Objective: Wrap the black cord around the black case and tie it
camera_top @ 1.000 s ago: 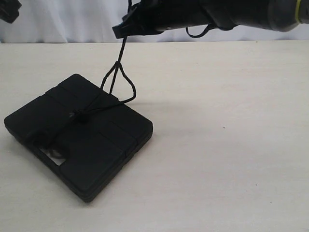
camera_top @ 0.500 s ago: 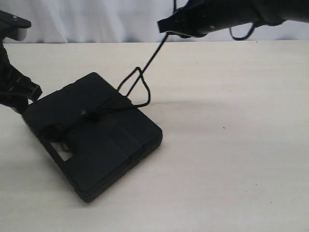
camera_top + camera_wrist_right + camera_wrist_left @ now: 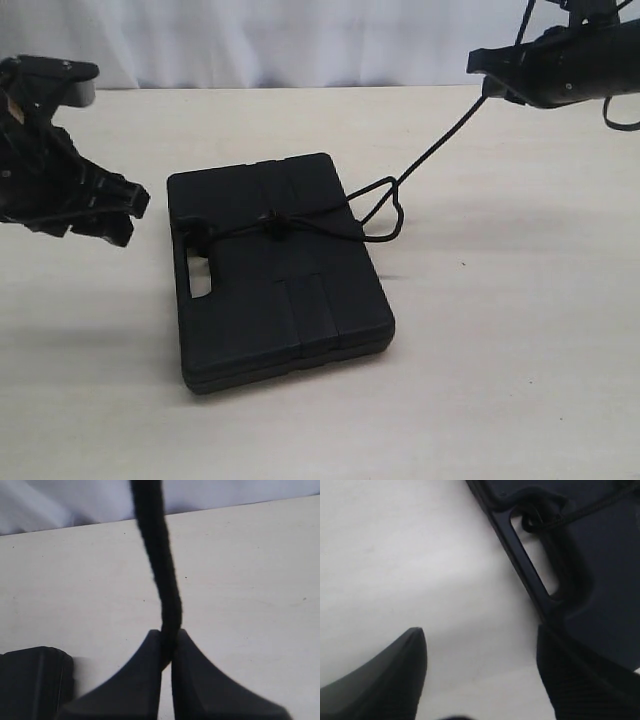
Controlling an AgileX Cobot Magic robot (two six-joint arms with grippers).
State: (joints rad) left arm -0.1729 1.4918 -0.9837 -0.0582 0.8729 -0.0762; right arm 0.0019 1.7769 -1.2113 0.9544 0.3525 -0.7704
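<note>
The black case (image 3: 280, 285) lies flat on the table, its handle cutout (image 3: 199, 281) toward the left. The black cord (image 3: 330, 215) crosses its top with a knot (image 3: 270, 222) and passes through the cutout (image 3: 540, 555). Off the case's right edge the cord forms a loop (image 3: 385, 212), then runs taut up to my right gripper (image 3: 492, 78), raised at the far right and shut on it (image 3: 167, 636). My left gripper (image 3: 128, 215) hovers left of the case, open and empty (image 3: 480, 635), one finger (image 3: 585, 680) over the case's handle edge (image 3: 600, 590).
The pale tabletop (image 3: 500, 350) stretches around the case. A white cloth backdrop (image 3: 300, 40) hangs along the table's far edge.
My right gripper has travelled right with the cord, dragging and turning the case to the right. The left gripper has come in from the left edge toward the case.
</note>
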